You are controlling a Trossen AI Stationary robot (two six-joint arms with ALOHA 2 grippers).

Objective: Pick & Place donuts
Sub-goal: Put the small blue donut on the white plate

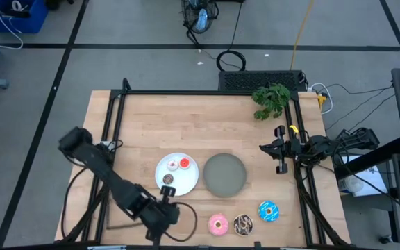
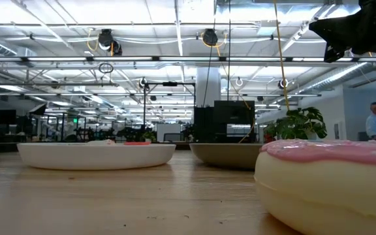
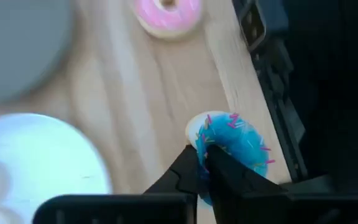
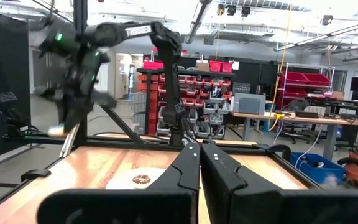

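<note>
My left gripper (image 1: pixel 172 210) hangs above the table's near edge, just in front of the white plate (image 1: pixel 186 182). It is shut on a small blue donut (image 3: pixel 238 146) with coloured sprinkles. The white plate holds a red donut (image 1: pixel 184 164), a white-pink one (image 1: pixel 173 164) and a dark brown one (image 1: pixel 168 180). Beside it stands the grey plate (image 1: pixel 224 173). Three larger donuts lie flat on the wood near the front edge: pink (image 1: pixel 218 223), chocolate sprinkled (image 1: pixel 242 223), blue sprinkled (image 1: pixel 268 211). My right gripper (image 4: pixel 201 157) waits shut at the table's right edge. My left gripper pinches the small blue donut's ring (image 3: pixel 209 148) between its two fingers, on the side nearest the wrist. The fingers slant steeply down from above. The donut is lifted clear of the wood and sits tilted, its white underside (image 3: pixel 194 127) showing at one edge.
A green plant (image 1: pixel 271 99) stands at the table's far right corner. A black frame rail (image 3: pixel 272 68) runs along the near edge beside the held donut. Bare wood lies across the table's far half. In the low view the pink donut (image 2: pixel 331 179) fills the near right.
</note>
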